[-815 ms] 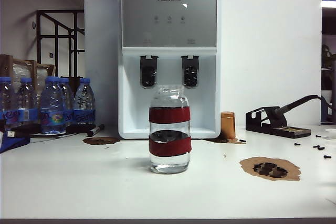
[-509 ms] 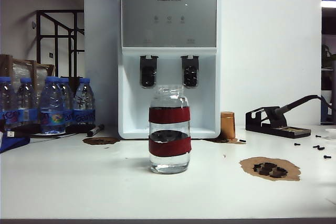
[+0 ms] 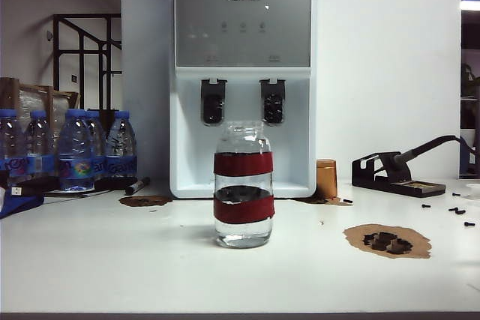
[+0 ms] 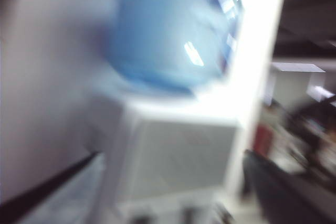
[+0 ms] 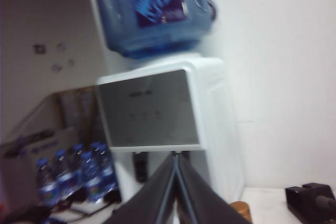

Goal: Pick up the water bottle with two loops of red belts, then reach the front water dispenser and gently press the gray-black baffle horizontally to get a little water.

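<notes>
Between the earlier exterior frames and this one, nothing on the tabletop (image 3: 112,260) has moved: the water bottle (image 3: 243,185) stands on the same spot, and only a very slight shift of the whole picture is noticeable.

Progress: no step of the task is completed. The water bottle stands upright and untouched near the middle of the tabletop, directly in front of the water dispenser (image 3: 241,80) and apart from it. Neither arm appears in the exterior view. Pickup, the reach to the dispenser and the press on a gray-black baffle (image 3: 212,101) all remain to be done.

Left gripper: its wrist view is heavily blurred, which suggests the arm is in motion. It faces the dispenser and the blue jug (image 4: 168,30). Two dark fingers cross the lower corners of the frame and nothing lies against them; the fingers read as spread wide and empty.

Right gripper (image 5: 176,192): its two fingers are pressed together with nothing between them, raised and aimed at the dispenser's gray panel.

Containers:
- Water bottle: clear glass, two red bands, mouth uncapped, a shallow layer of water at the bottom.
- Blue jug on the dispenser: fill level cannot be judged.
- Blue-capped plastic bottles (image 3: 75,148): grouped at the left of the tabletop, sealed, apparently full.
- Small copper-coloured cup (image 3: 325,177): beside the dispenser base, contents not visible.
</notes>
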Robot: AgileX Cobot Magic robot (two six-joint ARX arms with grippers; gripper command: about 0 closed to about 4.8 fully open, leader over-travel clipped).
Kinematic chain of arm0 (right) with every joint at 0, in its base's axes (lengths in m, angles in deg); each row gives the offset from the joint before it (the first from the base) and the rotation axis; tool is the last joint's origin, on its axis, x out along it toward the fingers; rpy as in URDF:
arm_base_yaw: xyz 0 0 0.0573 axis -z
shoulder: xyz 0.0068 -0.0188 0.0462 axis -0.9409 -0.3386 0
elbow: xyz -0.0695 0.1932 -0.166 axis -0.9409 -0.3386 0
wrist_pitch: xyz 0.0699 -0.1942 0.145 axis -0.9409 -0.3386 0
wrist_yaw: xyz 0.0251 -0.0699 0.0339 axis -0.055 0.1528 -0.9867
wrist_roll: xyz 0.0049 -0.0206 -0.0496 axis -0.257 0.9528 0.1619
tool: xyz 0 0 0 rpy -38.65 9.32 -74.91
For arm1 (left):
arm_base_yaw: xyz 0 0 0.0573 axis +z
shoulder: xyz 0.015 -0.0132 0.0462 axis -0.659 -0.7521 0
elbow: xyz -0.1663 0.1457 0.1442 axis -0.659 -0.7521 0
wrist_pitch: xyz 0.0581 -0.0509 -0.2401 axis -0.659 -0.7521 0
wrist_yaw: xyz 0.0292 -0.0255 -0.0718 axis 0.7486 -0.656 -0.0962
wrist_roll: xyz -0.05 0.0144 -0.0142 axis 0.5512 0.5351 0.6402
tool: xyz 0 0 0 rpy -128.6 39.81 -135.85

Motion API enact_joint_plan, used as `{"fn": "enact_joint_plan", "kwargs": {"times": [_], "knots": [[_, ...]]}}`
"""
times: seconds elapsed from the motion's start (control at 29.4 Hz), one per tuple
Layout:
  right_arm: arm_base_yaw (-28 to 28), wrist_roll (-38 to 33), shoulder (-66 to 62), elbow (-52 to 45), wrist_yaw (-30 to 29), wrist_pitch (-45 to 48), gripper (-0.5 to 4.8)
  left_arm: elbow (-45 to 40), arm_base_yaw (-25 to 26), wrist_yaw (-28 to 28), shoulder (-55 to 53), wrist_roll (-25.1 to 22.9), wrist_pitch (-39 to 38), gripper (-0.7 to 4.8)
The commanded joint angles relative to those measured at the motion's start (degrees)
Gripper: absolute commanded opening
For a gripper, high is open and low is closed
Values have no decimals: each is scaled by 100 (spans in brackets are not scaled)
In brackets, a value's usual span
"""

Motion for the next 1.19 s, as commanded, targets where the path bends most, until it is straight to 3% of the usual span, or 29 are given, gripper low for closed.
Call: {"fn": "enact_joint_plan", "kwargs": {"times": [0.03, 0.1, 0.17, 0.2, 0.27, 0.34, 0.48, 0.54, 0.58, 0.71, 0.92, 0.95, 1.02, 1.19], "knots": [[11, 234, -791, 802, -511, -1069, 4, 2, -376, -435, -688, 13, 243, 479], [11, 599, -1646, 1488, -669, -1869, 22, 0, -717, -422, -1235, -208, 232, 479], [9, 944, -2361, 1971, -966, -2367, 95, -28, -964, -402, -1550, -658, 96, 479], [9, 1185, -2813, 2225, -1412, -2592, 99, -48, -1108, -404, -1764, -1095, -31, 479], [9, 1259, -3239, 2430, -1768, -2736, 99, -48, -1235, -398, -2024, -1427, -68, 479], [9, 1331, -3442, 2485, -1729, -2728, 98, -46, -1263, -424, -2271, -1515, 46, 479], [7, 1504, -3528, 2483, -861, -2754, 100, -46, -1279, -732, -2564, -1589, 223, 479], [7, 1729, -3528, 2483, -890, -2747, 105, -44, -1279, -946, -2627, -1731, 284, 479], [7, 1832, -3528, 2485, -911, -2750, 117, -44, -1281, -1029, -2656, -1838, 332, 479], [7, 1871, -3545, 2483, -1257, -2782, 251, -44, -1281, -1204, -2664, -1945, 345, 479], [7, 1963, -3547, 2474, -1349, -2774, 261, -46, -1421, -1294, -2824, -1943, 334, 479], [7, 1974, -3547, 2472, -1346, -2774, 281, -44, -1467, -1290, -2905, -1943, 374, 479], [7, 1985, -3547, 2472, -1346, -2765, 381, -44, -1585, -1261, -3213, -1971, 518, 479], [7, 2022, -3547, 2470, -1333, -2750, 382, -37, -1709, -1106, -4369, -2146, 1578, 479]]}}
